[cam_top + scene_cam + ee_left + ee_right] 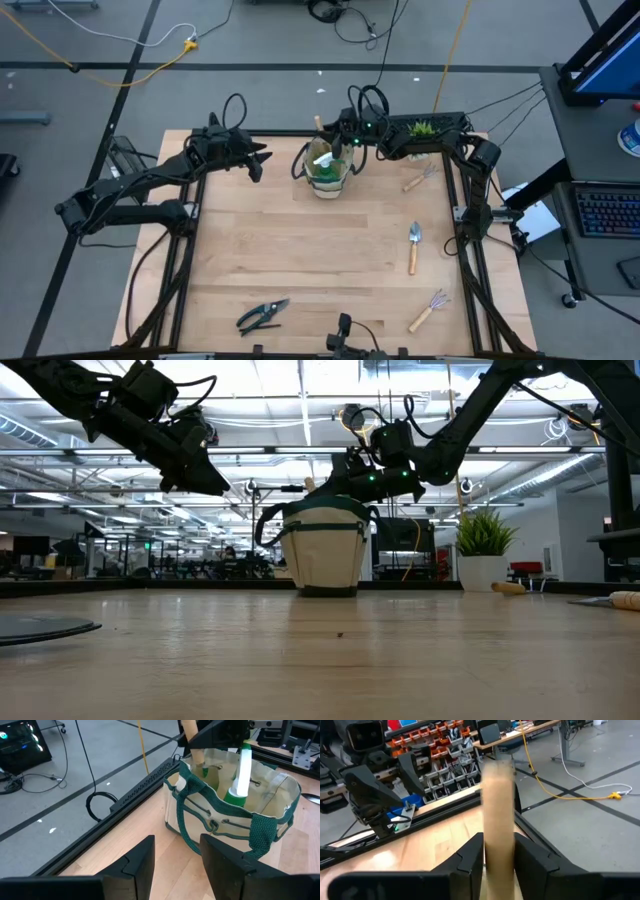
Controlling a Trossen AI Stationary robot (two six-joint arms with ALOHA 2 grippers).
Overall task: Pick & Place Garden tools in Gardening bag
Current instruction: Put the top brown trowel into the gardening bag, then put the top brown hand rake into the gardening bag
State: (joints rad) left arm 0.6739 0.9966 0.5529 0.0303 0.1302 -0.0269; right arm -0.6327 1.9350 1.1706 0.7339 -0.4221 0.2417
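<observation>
Gardening bag (328,172) stands upright at upper centre of the high view, near the table's (300,260) far edge, its dark loop handles drooping at the sides. Inside it a green spray bottle (239,777) with a white nozzle already stands, and a wooden handle (192,740) leans at the rim beside it.

Right gripper (495,851) hangs over the bag's mouth at upper centre of the high view. In its own wrist view the fingers sit on either side of that pale wooden handle, touching it or nearly so; whether they grip or are just letting go I cannot tell. This looks like the drop step for one wooden-handled tool.

Left gripper (177,862) hovers just left of the bag, raised off the table, fingers parted with nothing between them.

Still out on the table: a trowel (414,246) at right of centre, a hand rake (429,311) at lower right, another wooden-handled tool (418,179) at upper right by the potted plant (424,129), and pruning shears (263,315) at lower centre-left.

Next, the right arm would need to free the handle fully, lift clear of the bag's rim and handles, then head for one of the tools on the right.
</observation>
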